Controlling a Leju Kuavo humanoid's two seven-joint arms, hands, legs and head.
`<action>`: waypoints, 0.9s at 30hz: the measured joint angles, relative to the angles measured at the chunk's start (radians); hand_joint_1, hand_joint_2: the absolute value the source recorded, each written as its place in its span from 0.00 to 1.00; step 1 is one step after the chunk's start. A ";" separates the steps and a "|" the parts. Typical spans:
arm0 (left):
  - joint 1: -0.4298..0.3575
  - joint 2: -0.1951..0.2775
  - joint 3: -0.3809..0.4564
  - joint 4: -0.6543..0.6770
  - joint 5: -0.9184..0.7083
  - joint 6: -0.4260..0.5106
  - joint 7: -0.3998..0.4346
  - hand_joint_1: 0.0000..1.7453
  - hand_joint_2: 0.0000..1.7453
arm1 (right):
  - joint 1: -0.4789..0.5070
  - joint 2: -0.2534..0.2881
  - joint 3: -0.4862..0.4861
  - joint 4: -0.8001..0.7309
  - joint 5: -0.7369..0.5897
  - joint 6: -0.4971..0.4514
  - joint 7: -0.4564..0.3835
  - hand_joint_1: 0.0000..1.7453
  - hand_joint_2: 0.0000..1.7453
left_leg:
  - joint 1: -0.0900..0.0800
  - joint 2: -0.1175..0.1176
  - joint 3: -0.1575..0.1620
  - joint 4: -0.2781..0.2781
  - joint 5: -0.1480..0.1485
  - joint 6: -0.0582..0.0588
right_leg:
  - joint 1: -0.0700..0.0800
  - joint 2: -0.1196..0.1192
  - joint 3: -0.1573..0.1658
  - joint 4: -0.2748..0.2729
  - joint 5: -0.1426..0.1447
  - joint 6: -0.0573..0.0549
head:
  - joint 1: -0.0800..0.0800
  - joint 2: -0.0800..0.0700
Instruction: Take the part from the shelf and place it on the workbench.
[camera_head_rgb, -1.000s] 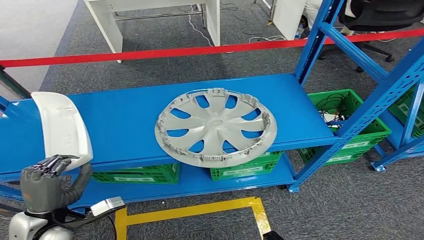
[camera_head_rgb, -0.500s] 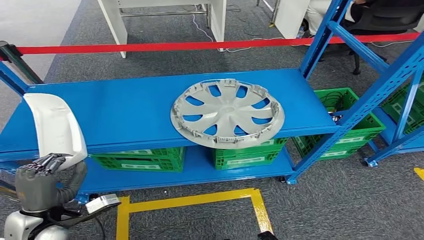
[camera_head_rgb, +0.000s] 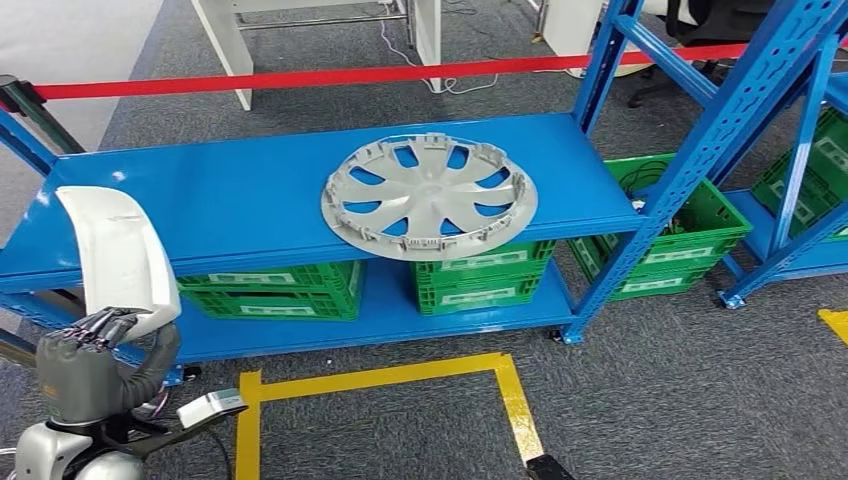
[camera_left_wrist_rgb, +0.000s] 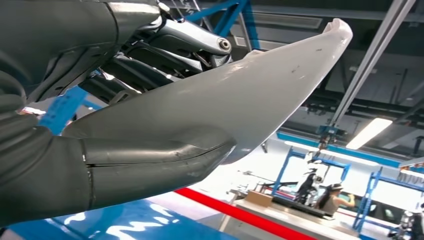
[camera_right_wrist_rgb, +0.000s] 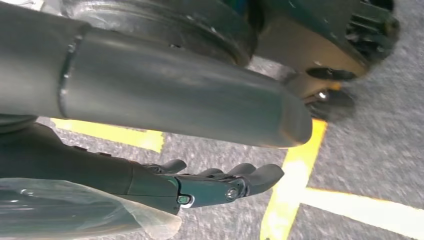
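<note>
White plastic part (camera_head_rgb: 118, 260) gripped by left hand (camera_head_rgb: 85, 365), held off shelf (camera_head_rgb: 250, 205) front-left corner.
Thumb and fingers clamp lower end so part stands upright for carry; right hand (camera_right_wrist_rgb: 220, 182) hangs w/ fingers apart, nothing held. Hubcap (camera_head_rgb: 430, 195) lies near shelf front edge.

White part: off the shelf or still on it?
Off. The left hand holds the white part upright in front of the blue shelf.

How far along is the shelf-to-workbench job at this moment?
Done: the white part is off the blue shelf, gripped at its lower end by the left hand. In hand: carrying it. The right hand hangs over the floor, holding nothing. Left: placing it on the workbench. The wheel cover lies on the shelf.
</note>
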 joint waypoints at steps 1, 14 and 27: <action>0.000 0.000 0.000 0.000 0.000 0.000 0.000 1.00 1.00 | 0.000 0.000 0.000 0.000 0.000 0.000 0.000 0.00 0.00 | 0.002 0.000 0.003 0.035 -0.005 -0.002 | 0.000 -0.001 -0.016 0.004 0.009 0.001 | 0.000 0.000; -0.007 -0.002 -0.004 -0.003 0.007 0.000 0.000 1.00 1.00 | 0.004 0.000 -0.007 0.000 -0.004 -0.002 -0.002 0.00 0.00 | -0.002 0.007 0.170 -0.292 0.123 0.056 | -0.005 0.008 -0.156 0.173 -0.071 0.057 | 0.087 0.002; 0.017 0.001 -0.030 -0.002 0.026 0.000 0.028 1.00 1.00 | 0.028 0.001 -0.040 0.002 -0.050 -0.036 -0.072 0.00 0.00 | -0.005 0.004 0.042 -0.205 0.144 0.012 | -0.006 0.009 0.039 0.001 -0.042 0.029 | 0.137 0.002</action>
